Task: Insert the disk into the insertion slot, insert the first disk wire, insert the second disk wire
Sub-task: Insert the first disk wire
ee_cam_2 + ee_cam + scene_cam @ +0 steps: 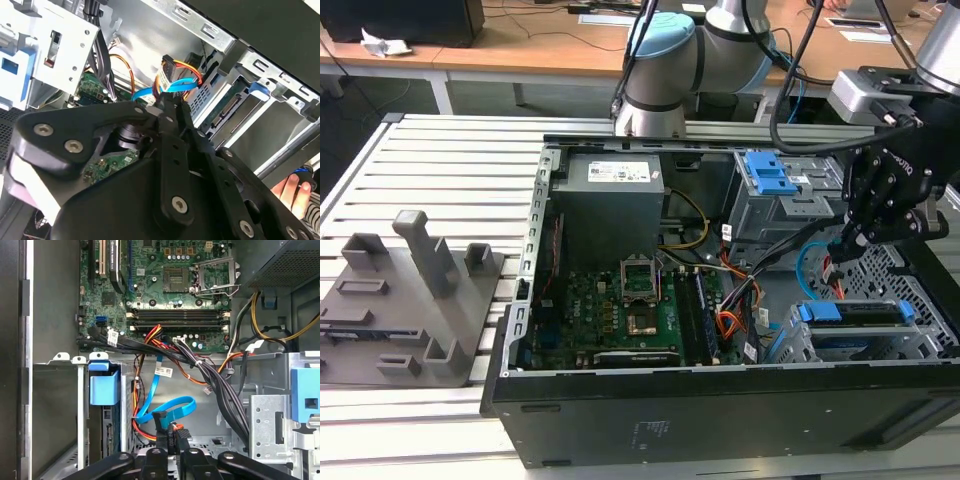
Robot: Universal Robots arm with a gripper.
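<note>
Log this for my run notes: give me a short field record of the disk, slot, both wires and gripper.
disk: in the slot, blue frame showing
slot: silver perforated cage, holds the disk
first wire: orange-red, dark connector, beside the slot
second wire: light blue, looped at the gripper tip
gripper: low over both wires, next to the slot
hand: a person's, near the case
</note>
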